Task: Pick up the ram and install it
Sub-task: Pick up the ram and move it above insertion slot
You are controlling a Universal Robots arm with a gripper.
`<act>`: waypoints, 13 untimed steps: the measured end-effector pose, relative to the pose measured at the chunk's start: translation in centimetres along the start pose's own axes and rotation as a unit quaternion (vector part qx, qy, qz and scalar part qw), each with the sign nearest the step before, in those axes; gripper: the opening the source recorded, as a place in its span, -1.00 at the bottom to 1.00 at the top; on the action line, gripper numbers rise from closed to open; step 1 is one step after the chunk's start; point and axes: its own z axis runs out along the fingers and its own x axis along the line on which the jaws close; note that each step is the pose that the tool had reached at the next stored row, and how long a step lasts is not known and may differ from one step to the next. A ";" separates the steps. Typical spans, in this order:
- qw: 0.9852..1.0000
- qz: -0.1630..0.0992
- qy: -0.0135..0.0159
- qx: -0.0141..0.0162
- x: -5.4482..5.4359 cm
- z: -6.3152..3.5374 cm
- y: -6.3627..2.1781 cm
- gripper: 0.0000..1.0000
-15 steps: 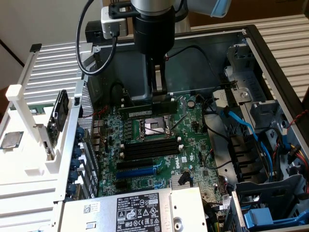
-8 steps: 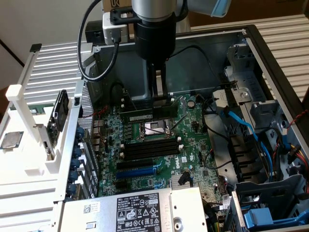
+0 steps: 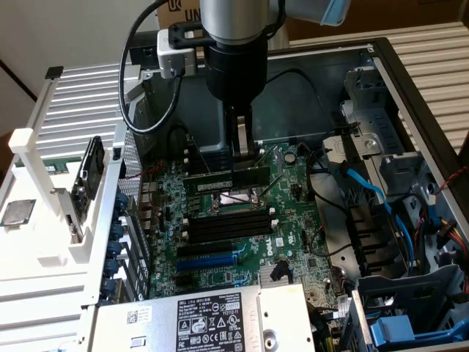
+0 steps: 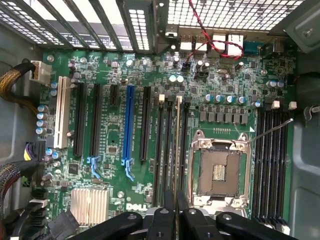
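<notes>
Foreground: power supply (image 3: pixel 194 317), silver with a black-and-white label, nearest in the exterior view, at the near side of the open computer case (image 3: pixel 410 95).

Next back: motherboard (image 3: pixel 289 242), green, lying in the case. In order going away it carries a blue expansion slot (image 3: pixel 209 258), a bank of black memory slots (image 3: pixel 223 224), then the bare CPU socket (image 3: pixel 236 199).

Above the board: ram (image 3: pixel 220 180), a long dark stick, level and parallel to the slots, seen over the socket's far side in the exterior view.

Holding it: gripper (image 3: pixel 245 167), clamped on the ram's upper edge, pointing straight down from the arm (image 3: pixel 234 44).

Wrist view: the ram (image 4: pixel 177 150) shows edge-on as a thin pale line running out from between the black fingers (image 4: pixel 164 220). It lies along the memory slots between the blue slot and the socket (whether it touches a slot cannot be told).

Sides: white rack (image 3: pixel 44 198) outside the case at the exterior view's left; blue cables (image 3: pixel 370 194) at the exterior view's right.
</notes>
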 end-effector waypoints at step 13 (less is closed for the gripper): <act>1.000 0.001 0.011 0.000 0.1 0.79 -0.07 -0.74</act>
